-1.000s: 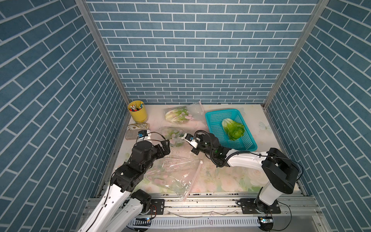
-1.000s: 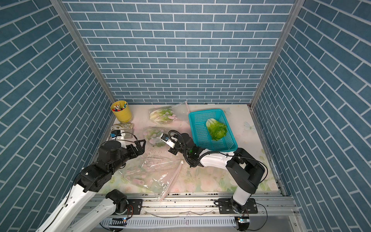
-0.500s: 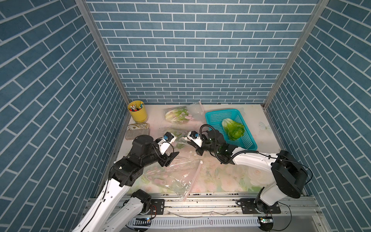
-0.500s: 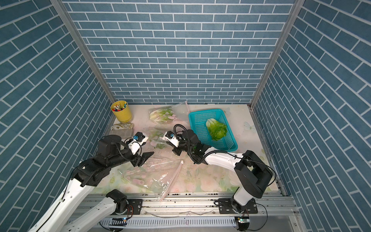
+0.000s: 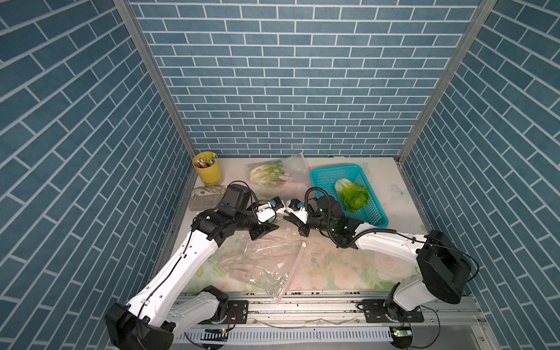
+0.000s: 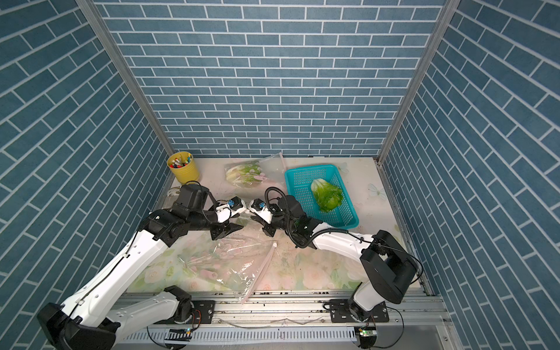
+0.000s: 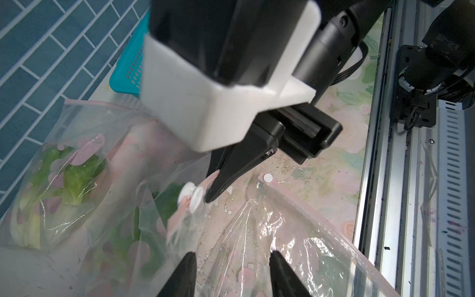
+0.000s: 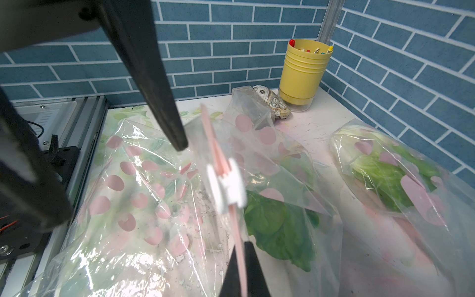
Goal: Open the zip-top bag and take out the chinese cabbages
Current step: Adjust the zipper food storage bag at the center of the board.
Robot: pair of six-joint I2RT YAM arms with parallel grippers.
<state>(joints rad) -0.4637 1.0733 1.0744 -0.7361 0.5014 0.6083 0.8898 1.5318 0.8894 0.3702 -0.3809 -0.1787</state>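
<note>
On the tabletop [image 5: 333, 266] the middle bag [image 8: 282, 164] holds leafy greens [image 8: 277, 223]. The right claw [image 8: 241, 254] pinches its pink zip strip [image 8: 237, 236]. The left claw [image 7: 232, 254], half wide and empty, faces the white slider [image 7: 191, 196] just ahead.

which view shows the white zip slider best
The right wrist view: the slider sits large and near the middle, on the pink strip that the right gripper pinches. The left wrist view shows it smaller, right beside that gripper's tip. In both top views it is too small to make out.
</note>
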